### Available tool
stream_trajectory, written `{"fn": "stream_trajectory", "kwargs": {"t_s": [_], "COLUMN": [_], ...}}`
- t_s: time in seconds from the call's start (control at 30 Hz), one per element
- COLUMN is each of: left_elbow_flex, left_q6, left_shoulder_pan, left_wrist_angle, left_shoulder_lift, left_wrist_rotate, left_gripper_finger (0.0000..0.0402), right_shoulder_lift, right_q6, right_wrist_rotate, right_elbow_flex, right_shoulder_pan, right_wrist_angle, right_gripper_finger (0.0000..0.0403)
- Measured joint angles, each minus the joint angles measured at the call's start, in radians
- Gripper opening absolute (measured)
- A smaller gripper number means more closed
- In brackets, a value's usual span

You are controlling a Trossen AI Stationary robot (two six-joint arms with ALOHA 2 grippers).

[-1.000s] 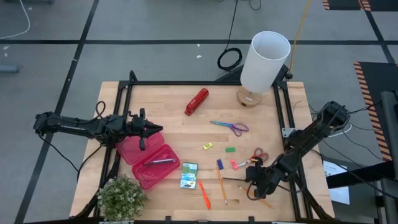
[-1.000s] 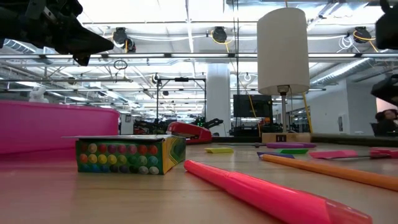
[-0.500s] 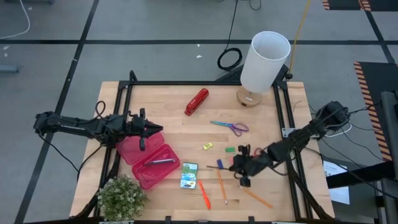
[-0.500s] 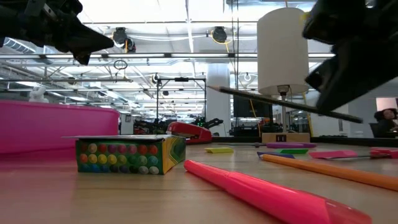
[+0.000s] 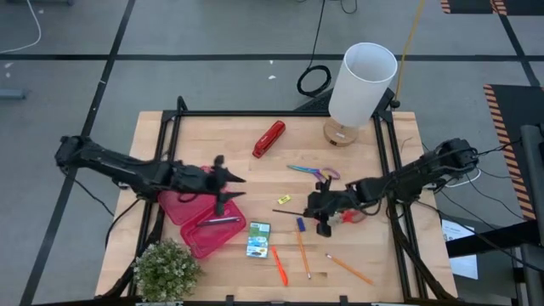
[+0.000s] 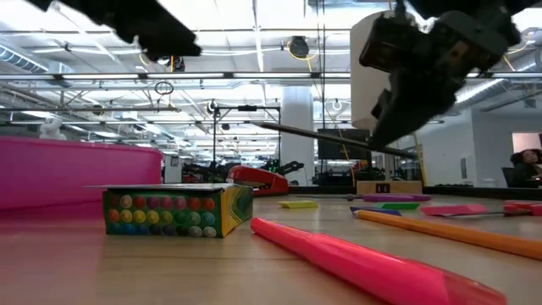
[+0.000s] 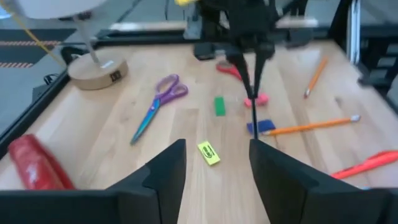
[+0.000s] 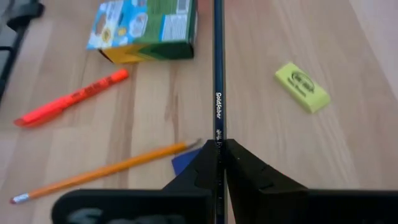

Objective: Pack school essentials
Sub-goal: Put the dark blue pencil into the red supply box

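The right gripper [image 5: 318, 206] pinches a thin dark pencil [image 8: 218, 93] level above mid-table, likely bound for the open pink plastic case [image 5: 208, 228], where the spread-fingered left gripper [image 5: 231, 189] hovers.

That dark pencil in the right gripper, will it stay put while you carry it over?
The pencil looks stiff and light, so sag seems unlikely. The right gripper pinches it near one end, so the long free end may swing or pivot. Its glossy, slim barrel could slip.
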Motion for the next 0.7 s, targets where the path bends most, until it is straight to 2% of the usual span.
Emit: {"fn": "stream_trajectory", "kwargs": {"t_s": [0.1,0.37,0.53,0.7], "left_elbow_flex": [0.1,0.332,0.409,0.447], "left_q6": [0.034,0.045,0.037,0.06], "left_shoulder_pan": [-0.02,-0.023,-0.024,-0.014], "left_wrist_angle": [-0.041,-0.128,-0.158,-0.161], "left_shoulder_lift": [0.13,0.399,0.508,0.584], "left_wrist_rotate": [0.005,0.024,0.062,0.062], "left_gripper_finger": [0.0182,0.0182,0.0186,0.0216], "right_shoulder_lift": [0.0,-0.001,-0.001,-0.001], "right_q6": [-0.038,-0.064,-0.064,-0.082], "right_wrist_rotate": [-0.043,-0.046,-0.046,-0.045], "right_elbow_flex": [0.022,0.034,0.034,0.034], "right_shoulder_pan": [-0.035,-0.055,-0.055,-0.058], "right_wrist_angle": [-0.019,-0.047,-0.038,-0.03], "right_gripper_finger": [0.0013,0.0013,0.0013,0.0013]}}
